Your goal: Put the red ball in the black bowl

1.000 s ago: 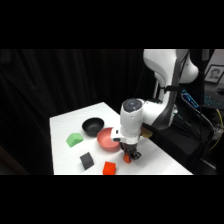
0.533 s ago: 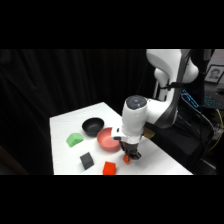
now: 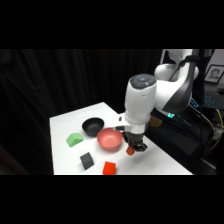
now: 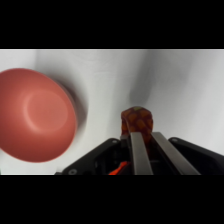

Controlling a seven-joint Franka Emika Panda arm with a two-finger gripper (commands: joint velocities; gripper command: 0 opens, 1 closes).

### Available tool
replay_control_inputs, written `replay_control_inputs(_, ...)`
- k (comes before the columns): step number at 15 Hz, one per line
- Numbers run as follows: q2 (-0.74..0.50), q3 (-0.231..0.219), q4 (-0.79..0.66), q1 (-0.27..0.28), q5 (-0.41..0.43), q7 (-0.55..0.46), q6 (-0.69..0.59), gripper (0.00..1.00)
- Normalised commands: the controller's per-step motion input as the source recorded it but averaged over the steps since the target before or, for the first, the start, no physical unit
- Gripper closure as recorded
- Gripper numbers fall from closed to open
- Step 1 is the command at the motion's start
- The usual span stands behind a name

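Here the gripper point(image 3: 133, 148) hangs over the right part of the white table point(image 3: 65, 122), just right of the red bowl point(image 3: 110, 139), with the red ball point(image 3: 130, 150) pinched between its two fingers; the ball is off the tabletop. In the wrist view the ball point(image 4: 136, 120) sits at the fingertips point(image 4: 137, 150), speckled orange-red, with bare table beneath it and the red bowl point(image 4: 35, 115) to the picture's left.

Edges: the table's near-right edge runs just past the gripper, and dark floor lies beyond it. The far-left corner and the left edge are well apart from the gripper. Bare surface shows along the far edge behind the bowls and at the near-left corner.

The black bowl point(image 3: 93, 125) stands behind and left of the red bowl, the two rims touching or nearly so; which, cannot be told. It is open from above, nothing inside it visible.

The red bowl lies between the gripper and the black bowl, directly on the straight line across the table. The green block point(image 3: 74, 139) lies left of the black bowl, near the left edge. The black cube point(image 3: 86, 160) and the red block point(image 3: 108, 168) sit near the front edge, both in front of the red bowl and apart from the gripper.
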Motion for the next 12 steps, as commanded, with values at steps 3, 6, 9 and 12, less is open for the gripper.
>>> replay_control_inputs(3,-0.28,0.133,0.08,-0.205,-0.089,-0.17,-0.38,0.97)
replay_control_inputs(6,-0.23,0.086,0.04,-0.250,-0.035,-0.23,-0.25,0.97)
replay_control_inputs(9,-0.21,0.021,0.00,-0.273,0.012,-0.28,-0.15,0.98)
replay_control_inputs(12,-0.18,-0.037,0.00,-0.265,0.062,-0.33,-0.10,0.98)
